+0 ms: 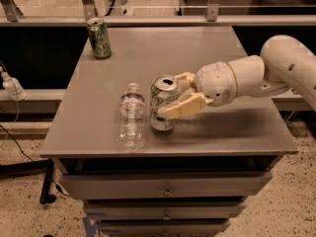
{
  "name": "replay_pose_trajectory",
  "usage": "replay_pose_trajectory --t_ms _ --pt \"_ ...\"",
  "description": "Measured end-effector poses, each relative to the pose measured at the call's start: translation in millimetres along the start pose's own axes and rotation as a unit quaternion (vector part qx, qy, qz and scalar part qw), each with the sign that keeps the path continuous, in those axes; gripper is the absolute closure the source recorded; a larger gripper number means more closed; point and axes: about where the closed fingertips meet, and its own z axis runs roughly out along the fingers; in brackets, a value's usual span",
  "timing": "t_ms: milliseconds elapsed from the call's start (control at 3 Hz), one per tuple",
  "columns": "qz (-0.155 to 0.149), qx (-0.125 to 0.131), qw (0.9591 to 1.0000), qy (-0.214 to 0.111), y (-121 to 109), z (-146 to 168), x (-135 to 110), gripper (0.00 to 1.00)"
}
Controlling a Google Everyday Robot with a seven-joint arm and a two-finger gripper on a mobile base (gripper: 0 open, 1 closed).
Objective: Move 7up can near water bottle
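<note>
The silvery 7up can stands upright on the grey table, a small gap to the right of the water bottle. The clear bottle lies on its side with its white cap pointing away from me. My gripper reaches in from the right and is opening around the can. One cream finger crosses the can's front and the other finger is behind its rim. The can's base is at the table surface.
A darker green can stands at the table's far left corner. The table's front edge runs just below the bottle and can, with drawers beneath. A rail runs behind the table. My white arm spans the right side.
</note>
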Motion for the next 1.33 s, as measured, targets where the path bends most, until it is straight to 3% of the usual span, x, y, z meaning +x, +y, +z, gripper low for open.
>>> replay_pose_trajectory --t_ms 333,667,1333 --pt "0.002 -0.007 1.0 -0.003 2.2 6.5 0.4 0.12" --pt "0.004 -0.013 0.9999 -0.003 4.5 11.1 1.6 0.0" --pt "0.005 -0.006 1.0 0.004 2.5 4.7 2.6 0.0"
